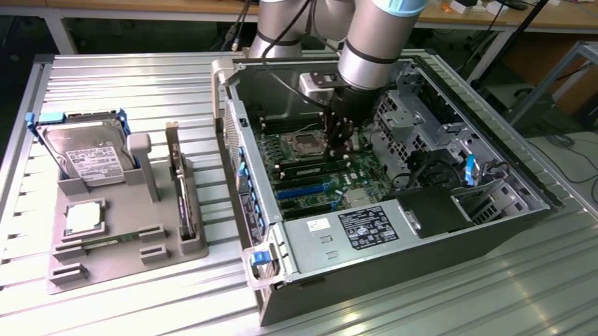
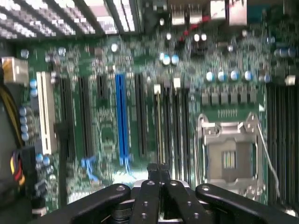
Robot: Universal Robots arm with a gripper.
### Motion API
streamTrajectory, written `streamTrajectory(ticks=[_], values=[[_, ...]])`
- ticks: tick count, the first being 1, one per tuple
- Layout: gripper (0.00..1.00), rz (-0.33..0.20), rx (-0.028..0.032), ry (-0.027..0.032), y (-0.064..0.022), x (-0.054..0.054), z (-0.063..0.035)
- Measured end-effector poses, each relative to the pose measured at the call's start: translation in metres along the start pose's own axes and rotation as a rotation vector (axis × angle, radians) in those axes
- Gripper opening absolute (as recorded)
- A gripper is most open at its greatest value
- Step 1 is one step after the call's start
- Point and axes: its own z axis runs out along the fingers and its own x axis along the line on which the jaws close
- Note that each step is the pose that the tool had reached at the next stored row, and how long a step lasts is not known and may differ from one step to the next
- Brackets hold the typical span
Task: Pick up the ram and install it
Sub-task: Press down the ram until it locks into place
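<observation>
Shut gripper (image 2: 159, 169) hiding motherboard (image 2: 107, 126) edge

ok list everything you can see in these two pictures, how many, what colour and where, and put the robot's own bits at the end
computer case: one, grey metal, side open, on the slatted table at the exterior view's right.
motherboard: one, green, inside the case.
CPU socket: one, silver frame, on the motherboard.
expansion slots: several, one blue, one white, the rest black, on the motherboard.
hard drive: one, silver with a white label, upright in the grey holder tray.
holder tray: one, grey, on the table at the exterior view's left.
expansion card: one, upright on edge in the tray.
table: one, silver slats.
arm: one, silver-grey, reaching into the case.
gripper: one, black, shut, above the motherboard.
</observation>
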Motion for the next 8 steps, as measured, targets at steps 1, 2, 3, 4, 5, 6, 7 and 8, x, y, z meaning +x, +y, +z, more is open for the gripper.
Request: streamTrajectory(ticks=[1, 2, 3, 4, 5, 6, 7, 8], values=[[0.11, 0.000, 0.0000, 0.0000, -0.0050, 0.000, -0.0001], [0.11, 0.000, 0.0000, 0.0001, -0.0091, 0.000, -0.0003], [0.11, 0.000, 0.0002, -0.0002, -0.0155, -0.001, -0.0029], [0.11, 0.000, 0.0002, -0.0002, -0.0166, -0.001, -0.0113], [0.11, 0.000, 0.0001, 0.0003, -0.0166, -0.001, -0.0207], [0.11, 0.000, 0.0001, 0.0008, -0.0166, -0.001, -0.0267], [0.11, 0.000, 0.0001, 0.0012, -0.0166, -0.001, -0.0308], [0.11, 0.000, 0.0002, 0.0035, -0.0165, 0.000, -0.0396]])
